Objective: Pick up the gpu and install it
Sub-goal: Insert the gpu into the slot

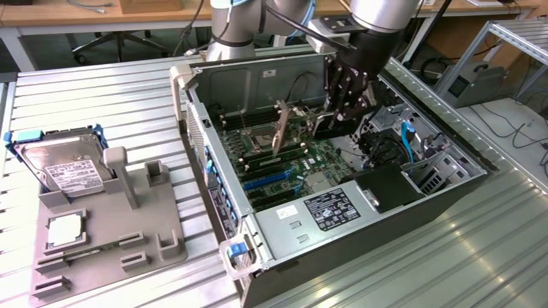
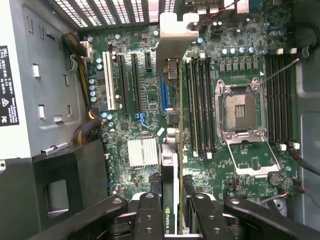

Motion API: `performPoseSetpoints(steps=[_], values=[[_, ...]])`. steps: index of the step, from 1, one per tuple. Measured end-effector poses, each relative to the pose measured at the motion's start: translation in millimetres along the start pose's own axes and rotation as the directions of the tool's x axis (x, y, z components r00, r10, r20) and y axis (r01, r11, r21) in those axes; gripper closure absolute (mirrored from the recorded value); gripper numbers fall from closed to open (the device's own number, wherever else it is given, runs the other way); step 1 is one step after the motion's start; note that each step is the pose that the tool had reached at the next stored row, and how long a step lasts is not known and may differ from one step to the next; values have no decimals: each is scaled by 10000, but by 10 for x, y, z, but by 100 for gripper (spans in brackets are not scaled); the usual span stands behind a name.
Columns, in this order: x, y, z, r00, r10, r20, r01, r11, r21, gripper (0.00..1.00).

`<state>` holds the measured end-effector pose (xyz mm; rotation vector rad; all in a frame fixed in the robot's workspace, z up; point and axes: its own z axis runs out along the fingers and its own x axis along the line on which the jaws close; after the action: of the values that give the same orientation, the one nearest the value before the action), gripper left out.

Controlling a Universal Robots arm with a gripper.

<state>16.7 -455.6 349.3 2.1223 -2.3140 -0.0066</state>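
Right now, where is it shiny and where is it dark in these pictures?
Exterior view: light glints off the ribbed metal table, and the computer case is darker inside around the pincer. Wrist view: the metal bracket of the gpu and the small heatsink shine pale; the pincer looks black.

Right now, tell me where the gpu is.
The gpu is held edge-on in the fingers, inside the open computer case in the exterior view's middle, over the motherboard between the expansion slots and the memory slots.
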Motion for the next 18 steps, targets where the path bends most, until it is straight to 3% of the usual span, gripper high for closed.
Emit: performPoseSetpoints(steps=[18], values=[[10, 109, 287, 10000, -6, 0, 6, 10000, 0, 73]])
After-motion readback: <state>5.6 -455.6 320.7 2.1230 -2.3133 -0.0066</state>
